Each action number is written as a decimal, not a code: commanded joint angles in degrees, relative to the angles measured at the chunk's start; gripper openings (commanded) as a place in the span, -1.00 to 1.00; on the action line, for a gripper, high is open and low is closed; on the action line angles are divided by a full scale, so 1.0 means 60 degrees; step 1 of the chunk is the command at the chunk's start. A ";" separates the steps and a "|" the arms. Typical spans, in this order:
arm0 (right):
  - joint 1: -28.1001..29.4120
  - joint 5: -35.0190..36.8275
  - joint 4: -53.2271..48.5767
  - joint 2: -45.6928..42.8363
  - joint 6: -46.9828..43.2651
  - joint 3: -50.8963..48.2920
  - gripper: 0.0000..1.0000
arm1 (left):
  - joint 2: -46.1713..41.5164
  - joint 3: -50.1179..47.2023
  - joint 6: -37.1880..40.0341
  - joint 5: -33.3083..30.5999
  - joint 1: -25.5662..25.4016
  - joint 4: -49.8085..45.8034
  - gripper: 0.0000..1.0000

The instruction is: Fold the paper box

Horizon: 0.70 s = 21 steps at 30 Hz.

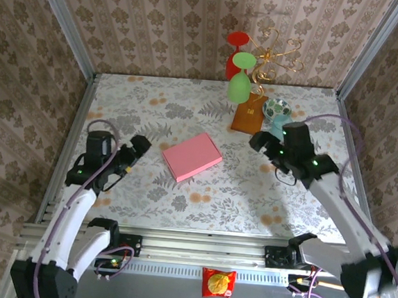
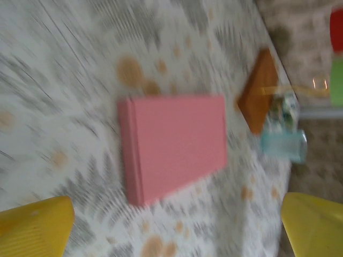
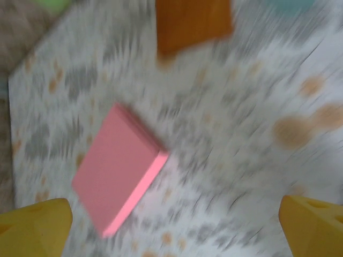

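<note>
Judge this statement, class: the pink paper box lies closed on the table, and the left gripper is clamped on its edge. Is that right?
Not quite. The left gripper is open and apart from the paper box, as the left wrist view shows: the box lies beyond its spread fingers. The box does lie closed on the table.

Each arm is built from white-shelled links joined by black joint housings. The left arm (image 1: 75, 208) has a lilac cable that loops out at the wrist and runs down along the links. The right arm (image 1: 340, 203) has a similar lilac cable arching above its upper link. Small green indicator lights show on the black wrist housings of both arms. The base blocks (image 1: 111, 233) are black. The left gripper (image 2: 178, 209) has bright yellow fingers (image 2: 35, 227) with fine ribbing. The right gripper (image 3: 176, 209) has fingers (image 3: 311, 222) of the same yellow.
</note>
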 commanded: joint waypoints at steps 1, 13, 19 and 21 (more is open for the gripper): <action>-0.0026 0.5547 -0.0341 -0.0702 -0.0751 -0.1045 1.00 | -0.0222 0.0611 0.1535 -0.3591 0.0098 -0.1288 1.00; -0.0987 0.3711 0.9927 0.2495 -0.6880 -0.4768 1.00 | 0.1767 -0.2470 0.8119 -0.6165 0.0408 0.5156 1.00; -0.1583 0.2073 1.1055 0.4155 -0.8321 -0.4061 1.00 | 0.4215 -0.2908 0.8004 -0.4760 0.0706 0.9381 1.00; -0.2185 0.1512 1.2036 0.4253 -0.7812 -0.4593 1.00 | 0.4912 -0.3240 0.7872 -0.4574 0.0819 1.1515 1.00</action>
